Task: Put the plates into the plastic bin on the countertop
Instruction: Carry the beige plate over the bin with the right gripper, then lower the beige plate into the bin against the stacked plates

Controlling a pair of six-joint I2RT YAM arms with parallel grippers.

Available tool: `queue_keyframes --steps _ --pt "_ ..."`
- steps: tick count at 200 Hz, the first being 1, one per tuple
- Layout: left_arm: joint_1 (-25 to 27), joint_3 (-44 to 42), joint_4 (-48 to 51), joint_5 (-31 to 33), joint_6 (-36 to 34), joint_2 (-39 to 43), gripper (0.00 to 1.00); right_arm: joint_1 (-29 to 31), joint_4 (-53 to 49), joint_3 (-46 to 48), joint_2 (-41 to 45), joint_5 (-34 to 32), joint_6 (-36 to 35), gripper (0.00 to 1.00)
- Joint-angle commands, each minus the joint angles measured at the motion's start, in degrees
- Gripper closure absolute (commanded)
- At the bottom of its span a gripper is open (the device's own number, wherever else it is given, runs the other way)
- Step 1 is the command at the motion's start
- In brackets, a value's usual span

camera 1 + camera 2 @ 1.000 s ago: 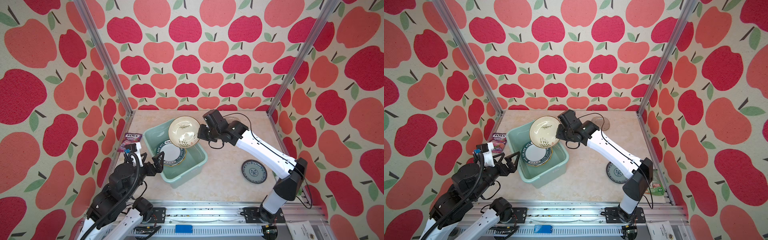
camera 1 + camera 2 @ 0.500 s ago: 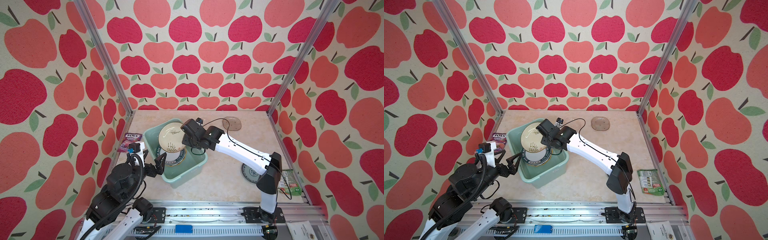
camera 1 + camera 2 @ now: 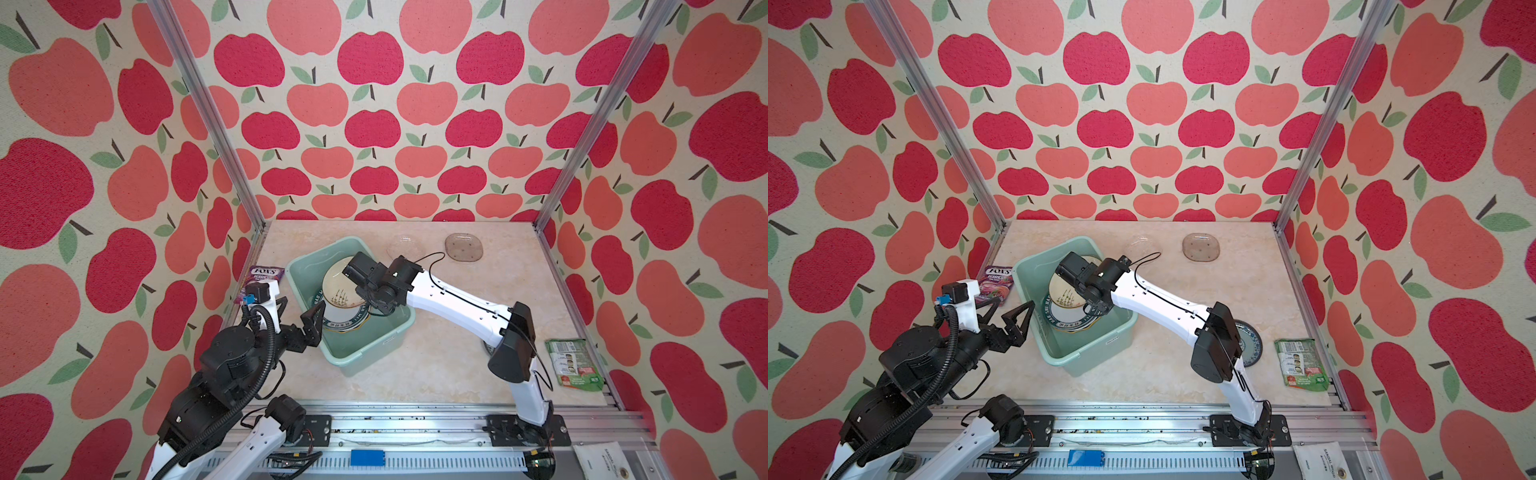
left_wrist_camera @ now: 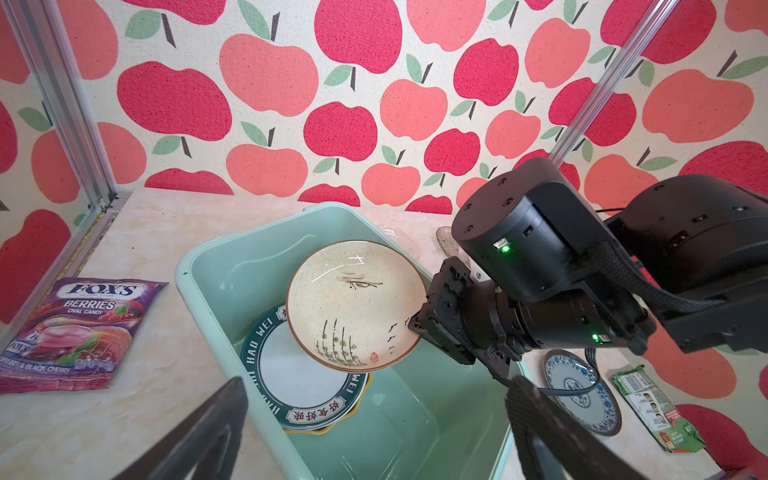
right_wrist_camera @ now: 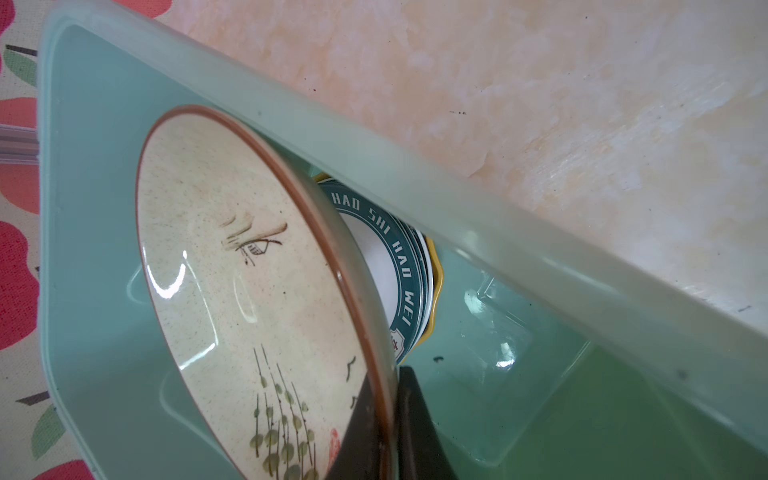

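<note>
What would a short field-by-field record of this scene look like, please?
Right gripper: shut on cream plate at its rim, inside plastic bin
Cream plate: tilted, above lettered plate; contact unclear
In bin: lettered plate lying on yellow plate
Left gripper: open, empty, beside the bin
On countertop: blue-patterned plate, smoky glass plate, clear glass plate
Other items: purple candy packet, green packet

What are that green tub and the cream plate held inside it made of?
The mint-green bin looks like smooth, slightly translucent moulded plastic: light glows through its rolled rim and walls. The cream plate is probably glazed ceramic: glossy highlights, fine speckles, a brown rim and painted reeds.
</note>
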State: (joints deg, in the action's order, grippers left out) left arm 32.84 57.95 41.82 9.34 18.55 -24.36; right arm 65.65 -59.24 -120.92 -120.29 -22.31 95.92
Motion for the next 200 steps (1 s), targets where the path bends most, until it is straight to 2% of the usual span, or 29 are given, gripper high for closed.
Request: queue_keyframes --steps 1,44,86,151,200 --pt "-0.22 1.02 1.68 1.25 1.42 0.38 0.01 0.35 -0.84 -6.28 -1.73 -2.84 5.82 1.0" --pt "-0.23 1.9 4.54 1.77 4.01 -0.64 0.01 0.89 -4.36 -13.51 -8.44 -2.3 7.3 1.0" --pt "-0.17 2.49 7.83 3.4 8.47 -0.79 0.01 0.97 -5.42 -16.39 -12.35 -1.54 8.36 1.0" --pt "-0.22 1.39 7.31 3.84 7.32 -0.21 0.01 0.97 -6.05 -20.06 -16.78 0.24 9.73 1.0" --pt "-0.21 0.51 7.29 3.76 6.6 0.41 0.01 1.83 -7.32 -22.73 -17.52 -0.78 11.69 1.0"
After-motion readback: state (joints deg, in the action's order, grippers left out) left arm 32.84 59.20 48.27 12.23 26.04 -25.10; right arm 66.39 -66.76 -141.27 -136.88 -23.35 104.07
